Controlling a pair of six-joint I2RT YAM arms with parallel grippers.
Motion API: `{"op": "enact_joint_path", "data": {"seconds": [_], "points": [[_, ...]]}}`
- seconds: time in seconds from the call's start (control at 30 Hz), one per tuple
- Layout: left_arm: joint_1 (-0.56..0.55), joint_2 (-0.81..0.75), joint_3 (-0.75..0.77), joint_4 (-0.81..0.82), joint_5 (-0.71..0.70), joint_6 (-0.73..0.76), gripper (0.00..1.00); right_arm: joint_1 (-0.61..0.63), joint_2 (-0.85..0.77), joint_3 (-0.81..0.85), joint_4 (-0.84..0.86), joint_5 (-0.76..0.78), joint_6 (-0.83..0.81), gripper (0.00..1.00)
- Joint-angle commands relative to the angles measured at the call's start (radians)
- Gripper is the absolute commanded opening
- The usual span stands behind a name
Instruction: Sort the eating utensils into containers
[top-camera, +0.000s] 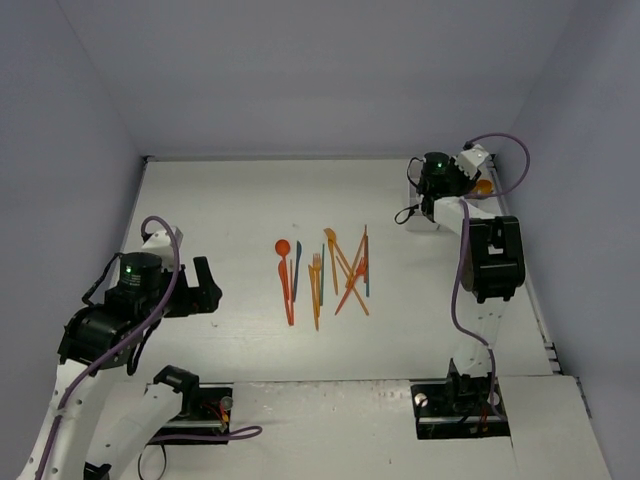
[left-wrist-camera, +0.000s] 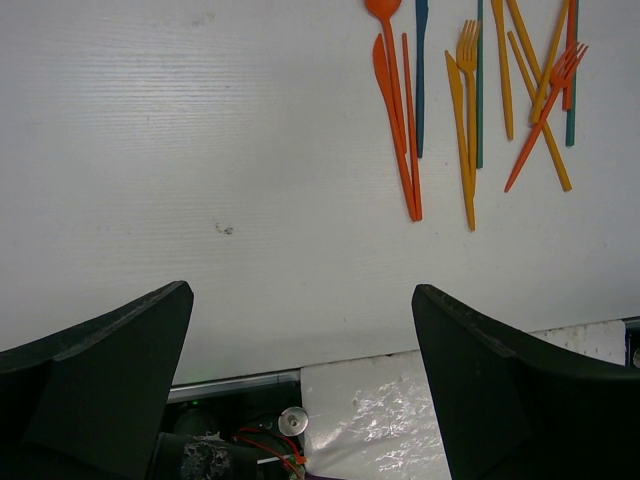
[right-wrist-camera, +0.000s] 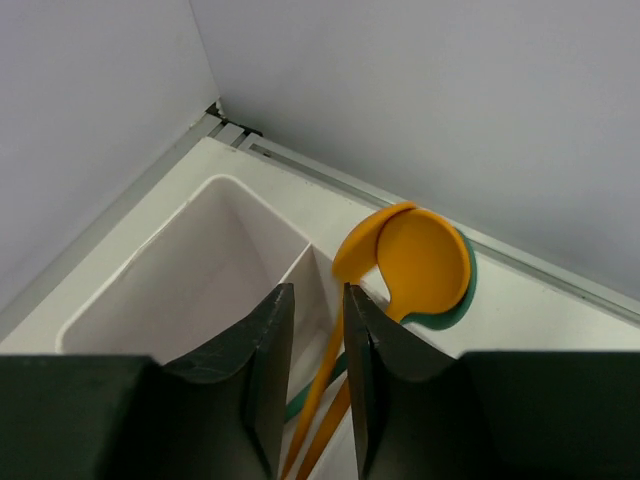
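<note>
Several orange, red and teal utensils (top-camera: 325, 275) lie in a loose row mid-table; they also show at the top right of the left wrist view (left-wrist-camera: 470, 100). My left gripper (top-camera: 205, 288) hangs wide open and empty over bare table left of them (left-wrist-camera: 300, 330). My right gripper (top-camera: 462, 185) is over the white tray (right-wrist-camera: 130, 290) in the far right corner, jaws a narrow gap apart (right-wrist-camera: 318, 300) above a dividing wall. Two orange spoons (right-wrist-camera: 425, 260) and a teal one (right-wrist-camera: 465, 295) stand in the compartment beside it, bowls leaning on the rim. The arm hides most of the tray (top-camera: 415, 222) from above.
Grey walls close in the table at the back and both sides, tight around the tray corner. White foam (left-wrist-camera: 400, 410) and my left arm's base mount (top-camera: 195, 405) sit at the near edge. My right arm's base (top-camera: 460, 400) is at the near right.
</note>
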Motion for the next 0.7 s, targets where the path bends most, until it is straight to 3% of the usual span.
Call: {"op": "enact_joint_path", "data": {"seconds": [0.0, 0.13, 0.33, 0.5, 0.67], "points": [[-0.006, -0.020, 0.019, 0.033, 0.022, -0.007, 0.90, 0.026, -0.158, -0.021, 0.055, 0.056, 0.002, 0.32], [-0.006, -0.030, 0.024, 0.035, 0.036, -0.022, 0.90, 0.049, -0.244, -0.066, 0.017, 0.044, 0.000, 0.45], [-0.006, 0.009, 0.058, 0.039, 0.016, -0.052, 0.90, 0.080, -0.463, -0.090, -0.232, -0.108, -0.001, 0.49], [-0.008, 0.126, 0.126, 0.058, 0.014, -0.055, 0.96, 0.083, -0.639, -0.100, -0.465, -0.381, 0.015, 0.58], [-0.020, 0.249, 0.171, 0.109, -0.007, -0.068, 0.97, 0.089, -0.815, -0.209, -0.602, -0.603, 0.045, 0.63]]}}
